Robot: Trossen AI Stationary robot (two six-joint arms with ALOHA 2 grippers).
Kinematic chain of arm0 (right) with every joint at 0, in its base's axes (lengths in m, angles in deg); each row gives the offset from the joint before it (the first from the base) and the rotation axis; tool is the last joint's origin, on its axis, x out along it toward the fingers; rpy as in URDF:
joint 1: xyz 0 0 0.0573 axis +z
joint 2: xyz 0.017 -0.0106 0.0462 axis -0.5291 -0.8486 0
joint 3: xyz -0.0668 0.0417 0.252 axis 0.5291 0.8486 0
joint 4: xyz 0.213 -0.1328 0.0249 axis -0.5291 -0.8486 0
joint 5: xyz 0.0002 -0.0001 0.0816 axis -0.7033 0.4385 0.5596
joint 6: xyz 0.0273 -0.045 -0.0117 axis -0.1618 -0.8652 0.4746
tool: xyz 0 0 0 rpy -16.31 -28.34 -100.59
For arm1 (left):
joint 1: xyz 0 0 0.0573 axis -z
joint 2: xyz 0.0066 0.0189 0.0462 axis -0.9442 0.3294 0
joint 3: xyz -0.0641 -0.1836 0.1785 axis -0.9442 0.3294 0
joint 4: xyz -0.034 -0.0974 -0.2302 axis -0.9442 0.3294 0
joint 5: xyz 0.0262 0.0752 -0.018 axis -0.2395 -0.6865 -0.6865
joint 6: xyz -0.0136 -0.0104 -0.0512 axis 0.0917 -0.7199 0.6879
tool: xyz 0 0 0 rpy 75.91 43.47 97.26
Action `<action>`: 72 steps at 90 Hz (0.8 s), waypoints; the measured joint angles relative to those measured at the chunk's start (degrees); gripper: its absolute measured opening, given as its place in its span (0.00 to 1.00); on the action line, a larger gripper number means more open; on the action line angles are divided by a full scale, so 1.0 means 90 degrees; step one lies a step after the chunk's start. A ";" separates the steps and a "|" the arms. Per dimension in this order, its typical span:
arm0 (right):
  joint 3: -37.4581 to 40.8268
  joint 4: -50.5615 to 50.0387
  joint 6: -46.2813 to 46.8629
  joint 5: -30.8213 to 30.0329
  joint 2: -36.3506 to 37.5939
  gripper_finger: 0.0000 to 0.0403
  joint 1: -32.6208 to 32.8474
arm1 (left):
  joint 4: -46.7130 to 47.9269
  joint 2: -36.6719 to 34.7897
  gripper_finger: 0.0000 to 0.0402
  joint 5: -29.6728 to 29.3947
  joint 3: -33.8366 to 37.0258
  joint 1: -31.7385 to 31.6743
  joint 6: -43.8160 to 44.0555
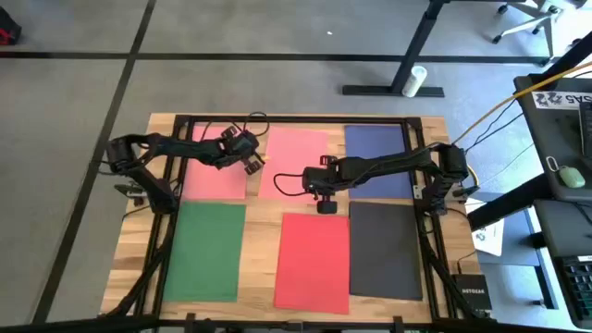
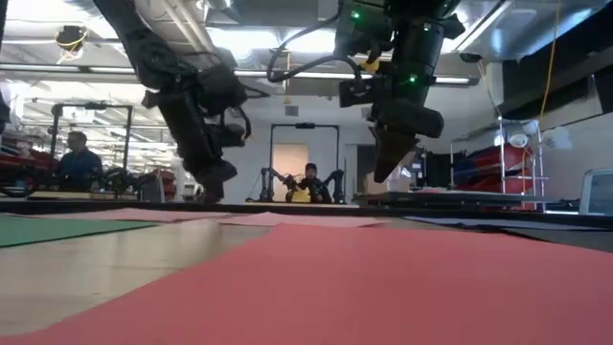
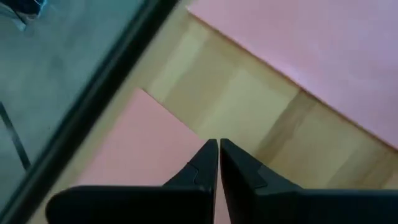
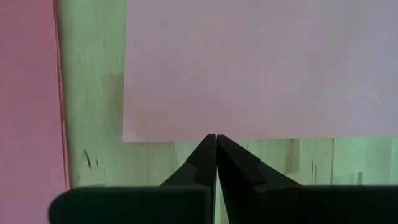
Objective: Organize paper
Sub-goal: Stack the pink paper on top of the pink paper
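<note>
Six sheets are lying flat on the wooden desk (image 1: 264, 217) in two rows of three. On the left, a salmon-pink sheet (image 1: 215, 176) is sitting in the far row, with a green sheet (image 1: 205, 250) in the near row just in front of it. The left pincer (image 1: 253, 166) is hanging over the right edge of that salmon-pink sheet, near its far corner, and in the left wrist view (image 3: 217, 163) its fingers are pressing together with nothing between them; the edge of the salmon-pink sheet (image 3: 146, 149) is showing right under the tips.

In the middle, a paler pink sheet (image 1: 296, 153) is occupying the far row and a red sheet (image 1: 314, 261) is lying in the near row. The right pincer (image 1: 326, 206) is hovering over the right edge of the paler pink sheet, close to its near corner. In the right wrist view (image 4: 216, 163) its fingers are also meeting tip to tip, holding nothing, with the paler pink sheet (image 4: 261, 68) spreading just ahead of them.

On the right, a navy sheet (image 1: 375, 148) is lying in the far row, partly crossed by the right arm, and a dark grey sheet (image 1: 386, 250) is lying in the near row beside the red one. In the low view both pincers are hanging clear above the desk surface.
</note>
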 joint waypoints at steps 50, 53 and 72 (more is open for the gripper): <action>0.0000 -0.0011 -0.0042 -0.0005 0.0000 0.00 0.0002 | 0.4205 -0.1496 0.00 0.1681 0.0002 0.2746 0.0990; 0.0000 -0.0012 -0.0043 -0.0005 0.0000 0.00 0.0000 | 0.4207 -0.1470 0.00 0.1849 0.0002 0.2842 0.0969; 0.0000 -0.0010 -0.0045 0.0063 0.0000 0.00 0.0002 | 0.4193 -0.1374 0.00 0.2153 0.0067 0.2926 0.1222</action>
